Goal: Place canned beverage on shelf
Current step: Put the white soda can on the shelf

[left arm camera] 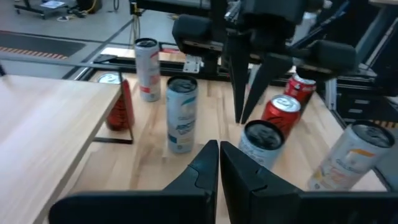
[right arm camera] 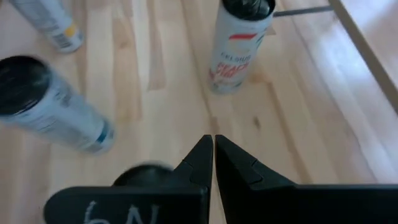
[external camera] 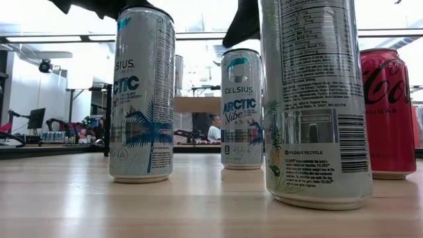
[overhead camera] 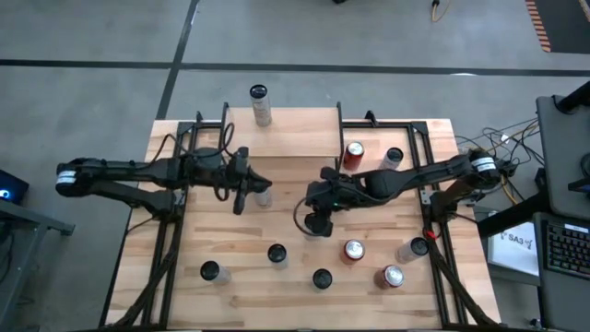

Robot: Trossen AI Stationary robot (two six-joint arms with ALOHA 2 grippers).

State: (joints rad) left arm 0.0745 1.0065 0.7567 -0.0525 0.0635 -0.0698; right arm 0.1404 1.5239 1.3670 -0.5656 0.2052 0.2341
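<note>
The shelf [overhead camera: 295,134], a light board on black legs, stands at the table's far middle, and one can [overhead camera: 262,106] stands on its far left part. Several more cans stand on the tabletop. My left gripper [overhead camera: 253,183] hovers shut just left of a white can [overhead camera: 265,196], which shows ahead of its fingers [left arm camera: 181,115]. My right gripper [overhead camera: 312,196] is shut too, slanting down above a dark-topped can [overhead camera: 318,227]. In the left wrist view the right gripper [left arm camera: 244,115] hangs above that can [left arm camera: 262,142]. The right wrist view shows the white can [right arm camera: 239,46] ahead beside the shelf's edge [right arm camera: 373,43].
A red can [overhead camera: 354,153] and a silver one [overhead camera: 394,157] stand right of the shelf. Toward the near edge stand more cans [overhead camera: 211,272] [overhead camera: 277,255] [overhead camera: 322,278], two red ones [overhead camera: 353,250] [overhead camera: 393,277] and several others. Black frame rails [overhead camera: 171,231] flank the table.
</note>
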